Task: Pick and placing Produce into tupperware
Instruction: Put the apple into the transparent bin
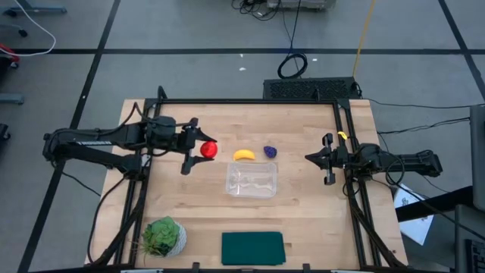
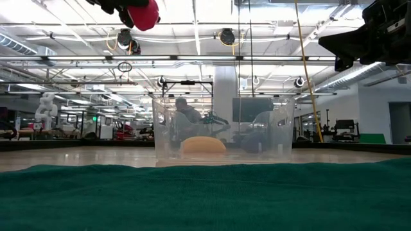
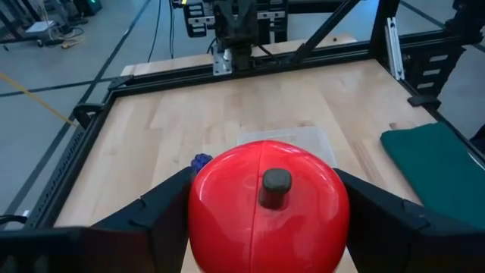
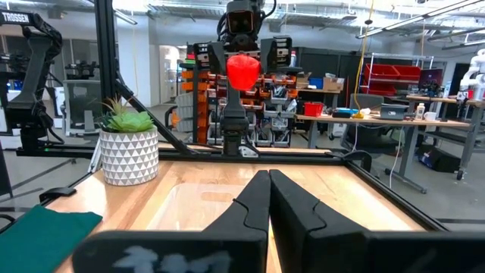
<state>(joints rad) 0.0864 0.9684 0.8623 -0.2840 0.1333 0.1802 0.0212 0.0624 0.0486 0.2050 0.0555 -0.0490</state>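
Observation:
A red round fruit (image 1: 208, 149) with a dark stem (image 3: 275, 187) sits between the fingers of my left gripper (image 1: 198, 149), high above the table's left half. The yellow banana (image 1: 243, 155) and the purple grape cluster (image 1: 270, 151) lie on the wood just beyond the clear tupperware (image 1: 251, 180), which stands at the table's middle. My right gripper (image 1: 312, 158) waits shut at the right edge, raised off the table. My left gripper pinches the red fruit by its two opposite sides (image 3: 198, 199) between its two fingers. The fingers reach out nearly level from the table's left side. The fruit (image 2: 144, 14) is lifted well clear of the table, its stem end facing back toward the wrist.
A potted green plant (image 1: 164, 236) stands at the near left corner. A dark green cloth (image 1: 252, 248) lies at the near edge. A black frame rail (image 1: 250, 101) runs around the table's sides.

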